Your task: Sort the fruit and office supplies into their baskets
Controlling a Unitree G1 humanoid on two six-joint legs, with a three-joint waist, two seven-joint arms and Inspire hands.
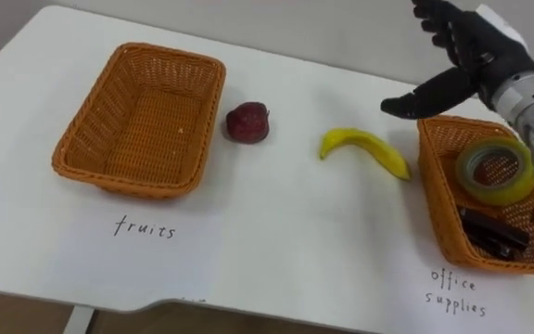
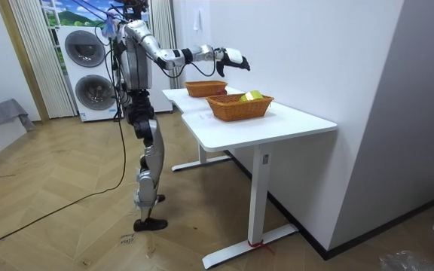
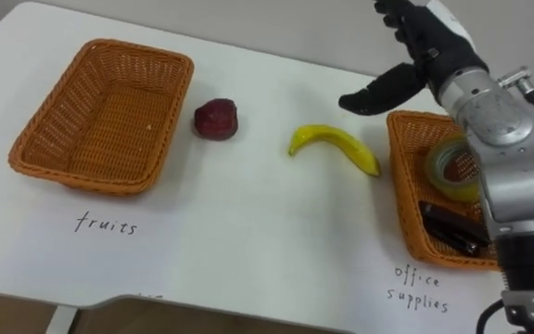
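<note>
Two baskets are set well apart on the counter [image 1: 276,260]. Between the left basket [image 1: 89,125] and the right basket [image 1: 434,190], which holds a tape roll [image 1: 496,171] and a dark stapler [image 1: 491,232], a red fruit [image 1: 247,122] and a banana [image 1: 364,148] are laid. The right hand [image 1: 478,48] is held open above, gripping nothing.

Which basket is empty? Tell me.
The left basket, beside the red fruit, is empty; the right basket holds a tape roll and a dark item.

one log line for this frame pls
right robot hand: open, raised near office supplies basket | banana, red fruit: on table | fruits basket: empty
</note>
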